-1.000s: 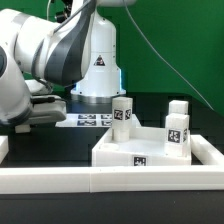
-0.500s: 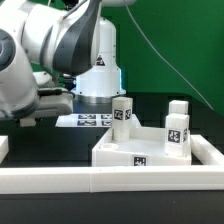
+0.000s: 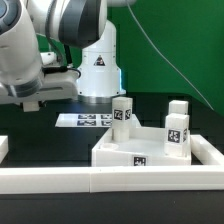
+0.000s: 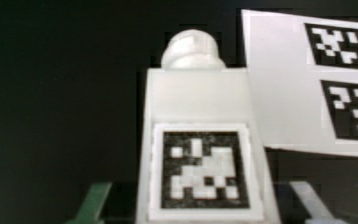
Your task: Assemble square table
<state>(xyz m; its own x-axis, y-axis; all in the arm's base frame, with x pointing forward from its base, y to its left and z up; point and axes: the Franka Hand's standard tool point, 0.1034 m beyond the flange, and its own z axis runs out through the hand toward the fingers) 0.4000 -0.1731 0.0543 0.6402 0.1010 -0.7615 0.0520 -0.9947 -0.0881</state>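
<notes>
Gripper (image 4: 194, 205) clamped on a tagged white leg (image 4: 199, 140), above black table (image 3: 50, 140); marker board (image 4: 327, 80) just beyond. Square tabletop (image 3: 150, 150) sits at exterior view's right, three legs standing on it.

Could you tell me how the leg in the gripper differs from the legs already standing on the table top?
The held leg sits between the gripper's fingers, off the table top, with its screw tip in plain view; the standing legs rest upright on the table top, untouched, with no screw tip in sight. The held leg hangs over the black table beside the marker board; the standing legs lie to its right in the exterior view. All are white blocks with tags.
</notes>
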